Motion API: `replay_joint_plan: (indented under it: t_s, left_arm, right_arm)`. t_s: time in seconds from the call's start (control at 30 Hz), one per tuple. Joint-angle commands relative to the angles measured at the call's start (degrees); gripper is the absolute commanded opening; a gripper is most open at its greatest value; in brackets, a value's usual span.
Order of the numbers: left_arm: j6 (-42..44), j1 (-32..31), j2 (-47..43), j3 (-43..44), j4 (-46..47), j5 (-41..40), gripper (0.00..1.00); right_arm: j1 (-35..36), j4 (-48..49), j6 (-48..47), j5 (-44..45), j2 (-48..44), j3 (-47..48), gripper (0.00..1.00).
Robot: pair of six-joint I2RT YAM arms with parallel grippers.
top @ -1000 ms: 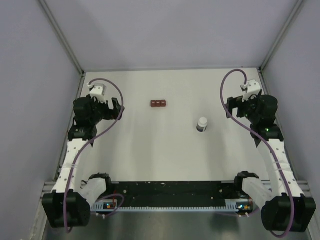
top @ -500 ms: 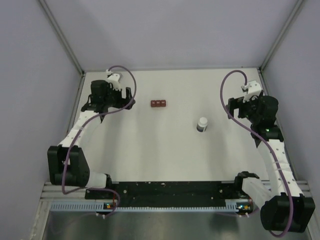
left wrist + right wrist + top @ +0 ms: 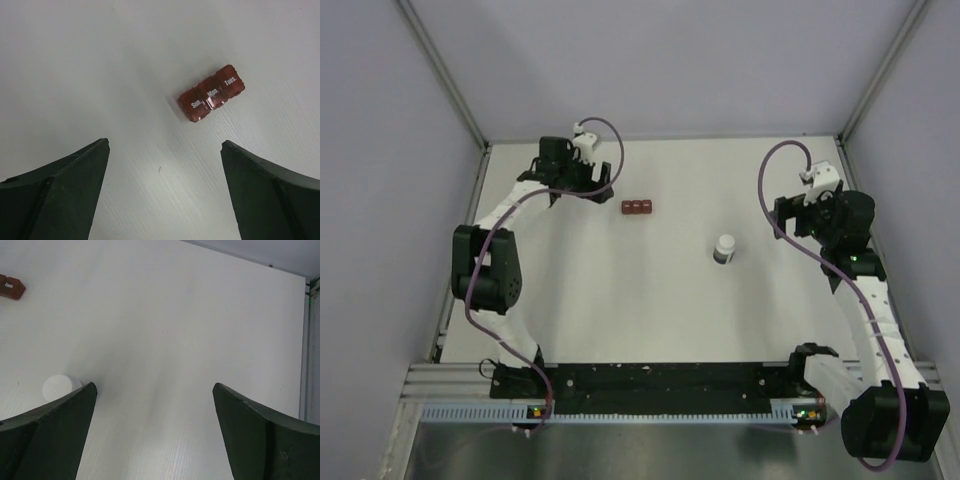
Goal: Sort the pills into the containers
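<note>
Table (image 3: 620,300): white, walled on three sides.
Left gripper (image 3: 582,187): far left, fingers wide apart, empty; a second ago it hung further left and nearer, now just left of the containers.
Right gripper (image 3: 792,214): far right, fingers apart, empty, unmoved.
Bottle (image 3: 724,248): white cap, upright, right of centre.
Containers (image 3: 637,207): dark red strip, three joined lidded squares marked Sun., Mon., Tues.; far centre-left, long axis left-right.
</note>
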Motion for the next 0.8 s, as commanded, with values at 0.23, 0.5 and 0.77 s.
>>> replay_joint_plan:
  t_s: [0.23, 0.5, 0.77]
  left_arm:
    - [13.92, -2.72, 9.55, 13.51, -5.7, 6.98, 0.99]
    - [27.01, -4.48, 16.24, 22.04, -14.76, 8.04, 0.98]
    - [37.39, -6.23, 21.16, 26.62, -21.97, 10.41, 0.99]
  right_arm:
    - [-0.91, 0.59, -1.77, -3.35, 0.36, -0.21, 0.99]
    - [-0.91, 0.5, -2.12, -4.14, 0.1, -0.21, 0.99]
    - [-0.91, 0.33, -2.38, -5.28, 0.27, -0.21, 0.99]
